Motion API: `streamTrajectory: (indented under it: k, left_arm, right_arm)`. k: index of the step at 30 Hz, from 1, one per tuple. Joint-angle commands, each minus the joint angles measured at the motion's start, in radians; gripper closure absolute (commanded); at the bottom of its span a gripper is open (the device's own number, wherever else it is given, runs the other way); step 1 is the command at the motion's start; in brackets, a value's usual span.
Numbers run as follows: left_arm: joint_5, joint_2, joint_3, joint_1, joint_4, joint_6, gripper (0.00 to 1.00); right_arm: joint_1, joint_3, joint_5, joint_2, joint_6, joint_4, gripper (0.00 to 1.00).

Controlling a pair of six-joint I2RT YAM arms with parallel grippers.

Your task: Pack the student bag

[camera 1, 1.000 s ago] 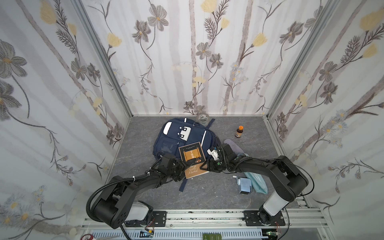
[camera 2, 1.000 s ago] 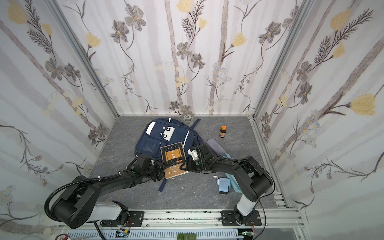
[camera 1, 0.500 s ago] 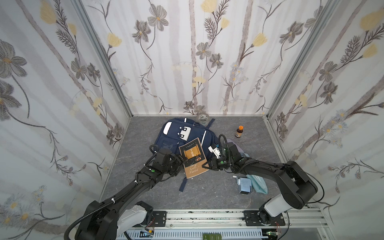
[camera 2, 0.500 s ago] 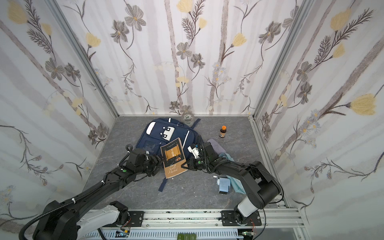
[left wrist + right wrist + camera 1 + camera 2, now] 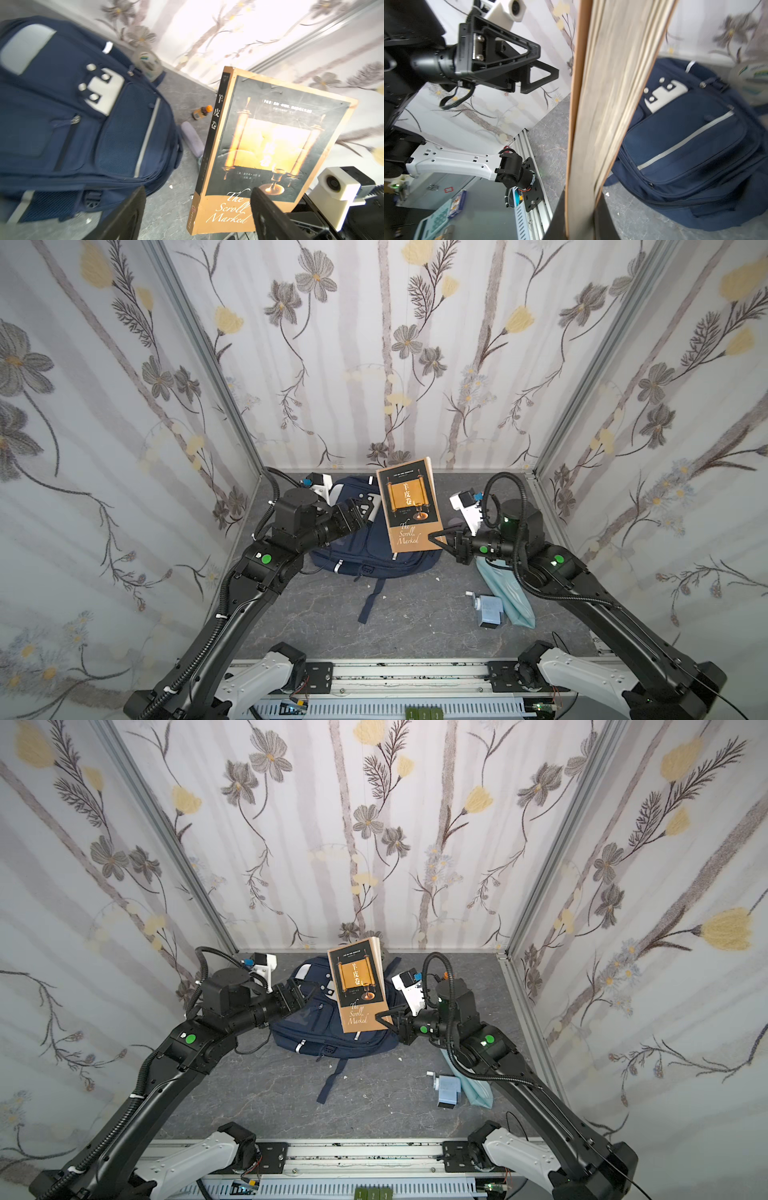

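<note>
In both top views the right gripper [image 5: 437,540] [image 5: 384,1021] is clamping the book [image 5: 409,506] upright over the student bag [image 5: 365,549], which is lying far-centre. Left wrist view: the left gripper [image 5: 197,190] is hanging with jaws apart. Right wrist view: fingers [image 5: 555,224] are squeezing pages.

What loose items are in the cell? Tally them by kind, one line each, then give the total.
Student bag: 1
Book, held in the right pincer: 1
Small bottle: 1
Soft grey case: 1
Teal pouch: 1
Small blue box: 1
Clear labelled tub or roll: 1
Total: 7
</note>
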Motion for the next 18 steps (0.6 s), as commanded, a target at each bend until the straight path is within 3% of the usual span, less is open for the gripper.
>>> streamTrajectory:
  k: [1,4,11,15,17,18]
  left_arm:
    - [0.252,0.013,0.005,-0.004,0.271,0.0,0.16]
    - [0.349,0.042,0.016,-0.02,0.384,-0.05,0.16]
    - [0.498,0.082,-0.006,-0.051,0.637,-0.089,0.18]
    - [0.527,0.129,0.034,-0.052,0.707,-0.117,0.31]
    - [0.538,0.152,0.058,-0.052,0.732,-0.13,0.48]
    - [0.537,0.162,0.071,-0.052,0.746,-0.134,0.61]
  right_arm:
    - [-0.002,-0.02,-0.001,-0.084,-0.131,0.079,1.0]
    - [-0.009,-0.028,-0.013,-0.132,-0.115,0.105,1.0]
    - [-0.011,-0.066,-0.182,-0.171,-0.051,0.194,1.0]
    - [-0.012,-0.075,-0.287,-0.154,0.031,0.294,1.0]
    - [-0.013,-0.064,-0.329,-0.141,0.054,0.317,1.0]
    - [-0.013,-0.057,-0.333,-0.136,0.052,0.316,1.0]
